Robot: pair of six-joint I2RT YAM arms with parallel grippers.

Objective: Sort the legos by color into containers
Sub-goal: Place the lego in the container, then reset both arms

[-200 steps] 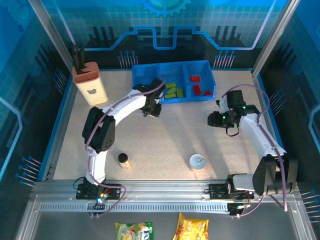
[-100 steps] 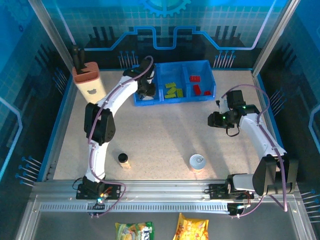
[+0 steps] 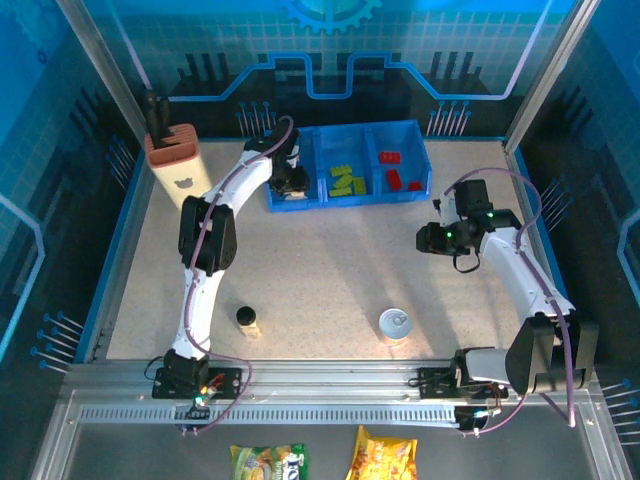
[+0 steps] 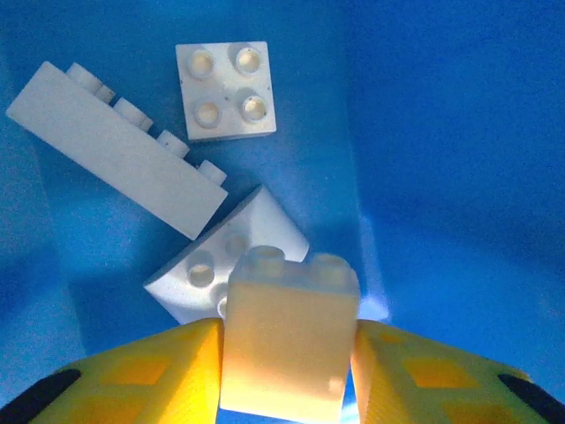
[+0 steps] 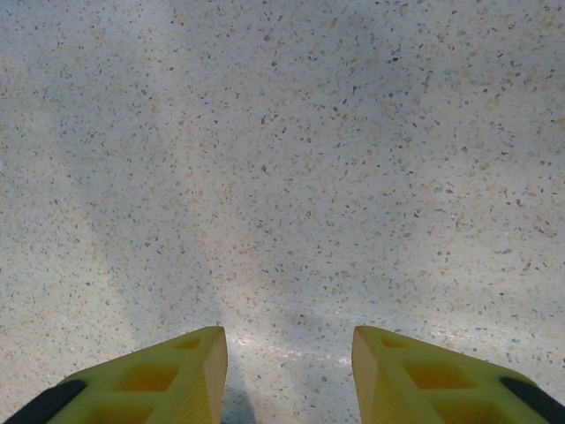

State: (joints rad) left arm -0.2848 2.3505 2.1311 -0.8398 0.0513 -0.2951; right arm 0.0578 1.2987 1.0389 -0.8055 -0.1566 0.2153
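Left gripper is clamped on a cream brick at the bottom of my wrist view. It hangs inside the left compartment of the blue tray, upper centre of the overhead frame. I see three more bricks on that floor: a long white brick, a slanted white brick just behind the held one, and a square white brick. The middle compartment holds lime bricks, the right compartment red bricks. Right gripper is part open, holding nothing, over speckled table.
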